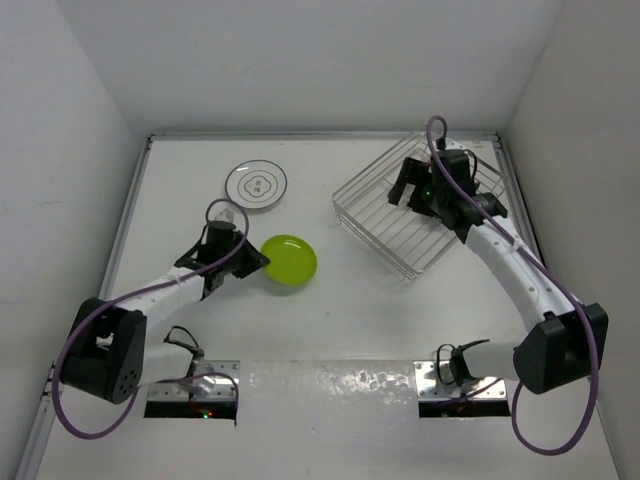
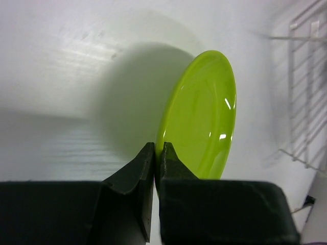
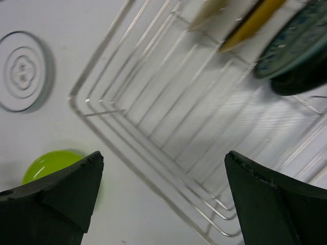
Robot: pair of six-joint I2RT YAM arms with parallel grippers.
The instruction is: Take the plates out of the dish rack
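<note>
A lime green plate (image 1: 291, 262) is held above the table left of centre. My left gripper (image 1: 254, 262) is shut on its near left rim; in the left wrist view the plate (image 2: 204, 117) runs down into the closed fingertips (image 2: 157, 149). A white plate with printed marks (image 1: 256, 187) lies flat behind it. The wire dish rack (image 1: 385, 215) stands at the back right. My right gripper (image 1: 412, 190) hangs open above it, holding nothing (image 3: 163, 153). In the right wrist view, mustard (image 3: 250, 23), teal-blue (image 3: 294, 43) and black (image 3: 301, 76) plates stand in the rack (image 3: 122, 127).
White walls enclose the table on the left, back and right. A raised rim (image 1: 130, 230) runs along the table's left side. Metal base plates (image 1: 195, 385) sit at the near edge. The rack's wires (image 2: 306, 92) show to the right of the green plate.
</note>
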